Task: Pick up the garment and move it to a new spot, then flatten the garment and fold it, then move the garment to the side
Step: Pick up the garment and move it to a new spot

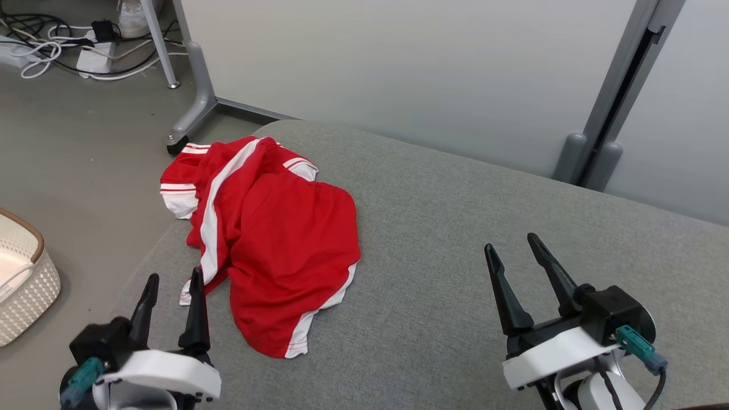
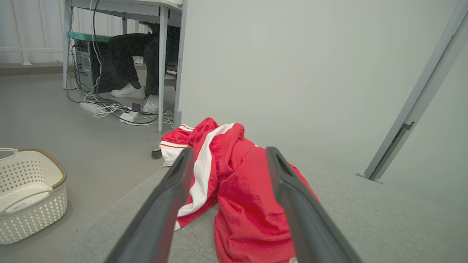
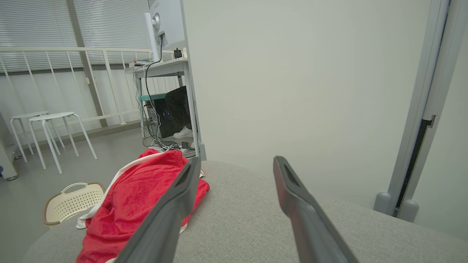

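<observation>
- Where the surface (image 1: pixel 455 228) meets its left edge, red garment (image 1: pixel 285 239) lies crumpled, partly overhanging.
- Left fingers (image 1: pixel 196 310): spread wide, empty, just beside garment.
- Right fingers (image 1: pixel 504 290): spread, empty, well apart.

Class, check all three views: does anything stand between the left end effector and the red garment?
Nothing visible does. The open left end effector hovers near the near edge of the red garment, above the grey cushion.

The grey surface (image 1: pixel 484 216) lies bare right of the garment (image 1: pixel 279 239), free for passage; a pale panel (image 1: pixel 398 62) and 1 post (image 1: pixel 618 97) wall its far edge; a basket (image 1: pixel 25 285) stands on the floor left of it.
</observation>
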You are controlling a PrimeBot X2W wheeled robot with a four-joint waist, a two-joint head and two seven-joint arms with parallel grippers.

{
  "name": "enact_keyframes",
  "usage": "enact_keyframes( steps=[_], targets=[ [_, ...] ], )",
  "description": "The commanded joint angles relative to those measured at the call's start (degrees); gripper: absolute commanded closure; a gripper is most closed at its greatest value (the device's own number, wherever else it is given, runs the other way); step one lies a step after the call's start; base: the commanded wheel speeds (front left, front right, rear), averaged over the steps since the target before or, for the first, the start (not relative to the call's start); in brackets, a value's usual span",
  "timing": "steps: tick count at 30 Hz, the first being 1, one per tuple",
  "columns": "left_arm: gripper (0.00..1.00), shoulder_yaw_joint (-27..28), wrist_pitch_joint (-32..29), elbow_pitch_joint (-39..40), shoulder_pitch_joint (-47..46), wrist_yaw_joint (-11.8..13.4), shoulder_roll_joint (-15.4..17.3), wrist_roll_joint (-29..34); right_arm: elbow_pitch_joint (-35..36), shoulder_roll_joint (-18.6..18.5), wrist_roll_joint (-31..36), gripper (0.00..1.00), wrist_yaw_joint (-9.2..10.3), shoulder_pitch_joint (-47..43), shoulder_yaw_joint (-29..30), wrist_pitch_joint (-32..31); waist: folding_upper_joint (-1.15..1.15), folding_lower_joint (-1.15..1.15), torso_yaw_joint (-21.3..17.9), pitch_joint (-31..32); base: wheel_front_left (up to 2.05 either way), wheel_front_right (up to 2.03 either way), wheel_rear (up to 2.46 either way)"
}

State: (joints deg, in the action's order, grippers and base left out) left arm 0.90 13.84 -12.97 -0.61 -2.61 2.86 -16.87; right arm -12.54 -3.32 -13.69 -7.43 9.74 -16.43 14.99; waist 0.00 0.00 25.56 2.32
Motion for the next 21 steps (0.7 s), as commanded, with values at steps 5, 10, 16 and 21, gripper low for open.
enact_keyframes(
  steps=[5,10,16,21],
  targets=[
    [0.00,0.5,-9.5,-1.3,-7.4,-0.8,2.5,-3.0,1.0,-0.9,0.5,0.00,-0.11,1.5,0.5,0.3,0.00,0.00,-2.7,-2.5,0.00,0.00,0.00],
    [0.00,1.9,-17.9,-2.1,-14.5,-1.3,6.0,-5.5,2.2,-2.2,0.7,0.00,-0.11,3.4,0.7,0.3,0.00,0.00,-5.8,-5.9,0.00,0.00,0.00],
    [0.00,5.7,-27.8,-7.3,-25.1,-2.0,12.1,-10.7,4.6,-3.7,1.6,0.00,-0.11,6.9,0.5,0.3,0.00,0.00,-11.4,-12.6,0.00,0.00,0.00],
    [0.00,7.1,-34.0,-13.6,-31.7,-2.8,17.4,-12.9,6.0,-5.1,2.0,0.00,-0.11,9.4,0.0,0.3,0.00,0.00,-15.4,-17.1,0.00,0.00,0.00]
  ],
)
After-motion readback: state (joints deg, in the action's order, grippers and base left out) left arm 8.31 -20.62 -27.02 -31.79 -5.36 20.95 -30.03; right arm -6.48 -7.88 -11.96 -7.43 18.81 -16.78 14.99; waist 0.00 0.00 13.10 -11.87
